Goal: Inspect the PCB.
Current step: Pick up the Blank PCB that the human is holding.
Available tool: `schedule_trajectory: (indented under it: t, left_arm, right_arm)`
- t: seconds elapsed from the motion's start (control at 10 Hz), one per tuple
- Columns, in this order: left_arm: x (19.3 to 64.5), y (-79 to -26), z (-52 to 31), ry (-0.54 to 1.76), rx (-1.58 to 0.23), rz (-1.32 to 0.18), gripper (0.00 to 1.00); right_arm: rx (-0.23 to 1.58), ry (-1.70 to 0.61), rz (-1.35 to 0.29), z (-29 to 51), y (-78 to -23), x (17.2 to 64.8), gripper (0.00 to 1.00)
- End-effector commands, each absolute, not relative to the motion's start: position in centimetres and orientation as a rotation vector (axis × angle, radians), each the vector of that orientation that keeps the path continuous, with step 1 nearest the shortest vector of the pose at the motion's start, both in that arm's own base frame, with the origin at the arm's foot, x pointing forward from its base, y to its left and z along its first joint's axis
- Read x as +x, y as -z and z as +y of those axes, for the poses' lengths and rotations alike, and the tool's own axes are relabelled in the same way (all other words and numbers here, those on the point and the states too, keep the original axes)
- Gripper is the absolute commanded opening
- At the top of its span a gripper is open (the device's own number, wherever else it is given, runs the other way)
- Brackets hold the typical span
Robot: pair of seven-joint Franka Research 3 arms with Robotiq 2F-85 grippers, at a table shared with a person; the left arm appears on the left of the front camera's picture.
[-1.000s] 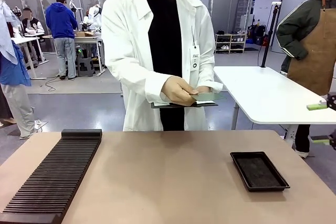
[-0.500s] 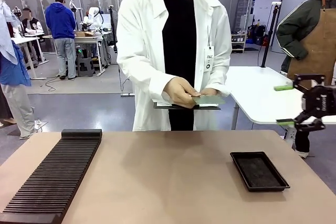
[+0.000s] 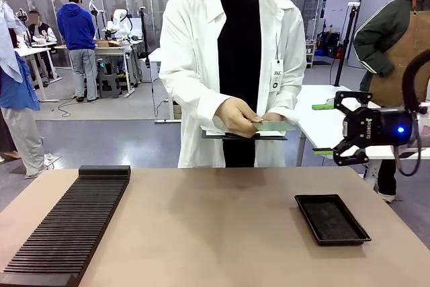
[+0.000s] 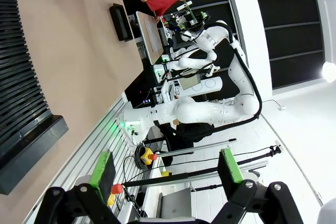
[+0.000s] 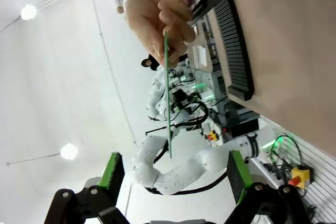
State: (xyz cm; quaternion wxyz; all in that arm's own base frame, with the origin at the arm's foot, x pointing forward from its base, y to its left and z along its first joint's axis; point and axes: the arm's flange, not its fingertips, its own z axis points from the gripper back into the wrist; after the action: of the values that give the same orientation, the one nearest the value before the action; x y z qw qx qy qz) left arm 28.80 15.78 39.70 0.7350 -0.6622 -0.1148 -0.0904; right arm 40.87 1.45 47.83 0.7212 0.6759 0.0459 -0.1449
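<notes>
Though apart, PCB (image 3: 274, 126) ahead of the splayed right tool (image 3: 323, 129).

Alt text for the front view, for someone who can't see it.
A person in a white coat holds the green PCB flat beyond the table; the open right pincer faces it from the right. A black tray and slotted rack lie on the table.

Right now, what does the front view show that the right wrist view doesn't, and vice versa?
Front view: the black tray, and the right gripper side-on, open, raised at the table's right. Right wrist view: the PCB edge-on, lined up between the open green pads, apart from them. Both: the person's hand holding the PCB, the slotted black rack, the table.
</notes>
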Motion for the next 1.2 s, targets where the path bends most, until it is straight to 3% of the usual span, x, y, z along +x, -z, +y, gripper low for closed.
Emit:
schedule_trajectory:
  t: [0.0, 0.6, 0.7, 1.0, 1.1]
  left_arm:
    - [28.6, -40.1, 15.8, 0.197, -1.447, -0.247, 1.0]
    - [28.6, -40.1, 15.8, 0.197, -1.447, -0.247, 1.0]
    - [28.6, -40.1, 15.8, 0.197, -1.447, -0.247, 1.0]
    - [28.6, -40.1, 15.8, 0.197, -1.447, -0.247, 1.0]
    - [28.6, -40.1, 15.8, 0.197, -1.447, -0.247, 1.0]
  right_arm:
    - [1.556, 0.27, 0.131, 3.6, -46.5, 41.4, 1.0]
    - [1.62, 0.242, 0.184, 7.1, -44.9, 41.4, 1.0]
    - [1.626, 0.244, 0.184, 7.3, -44.7, 41.5, 0.91]
    - [1.658, 0.242, 0.192, 7.3, -44.3, 42.0, 0.02]
    - [1.662, 0.249, 0.196, 7.5, -44.3, 42.2, 0.0]
